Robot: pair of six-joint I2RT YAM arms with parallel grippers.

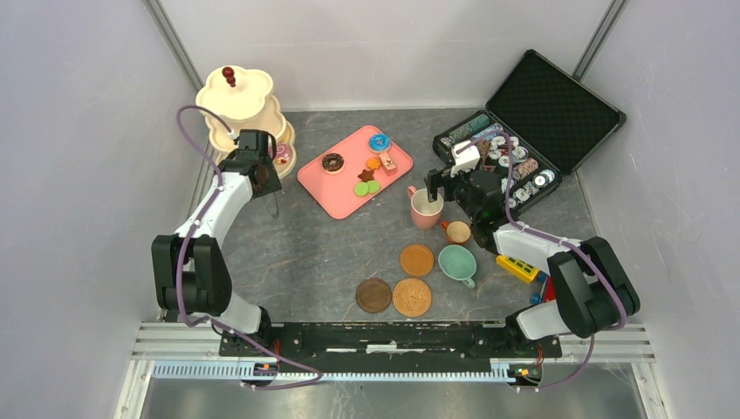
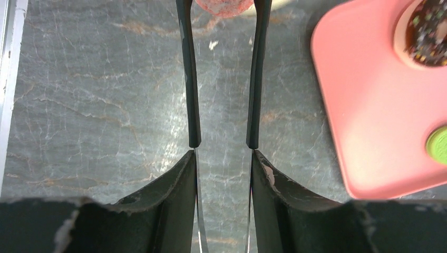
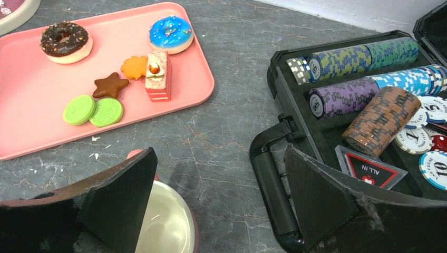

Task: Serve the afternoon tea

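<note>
The cream three-tier stand (image 1: 236,105) stands at the back left. My left gripper (image 1: 270,166) reaches its bottom tier, and in the left wrist view (image 2: 224,21) a pink pastry (image 2: 224,6) just shows at the top edge. The pink tray (image 1: 349,188) holds several pastries, among them a chocolate doughnut (image 3: 66,41) and a blue doughnut (image 3: 171,33). My right gripper (image 3: 219,195) is wide open and empty, its left finger over the pink cup (image 3: 168,226). The brown cup (image 1: 457,231), the teal cup (image 1: 456,262) and three coasters (image 1: 416,259) lie near the front.
An open black case of poker chips (image 1: 524,140) stands at the back right, its handle (image 3: 271,184) close to my right finger. A yellow gridded block (image 1: 517,268) lies beside the right arm. Grey walls close in both sides.
</note>
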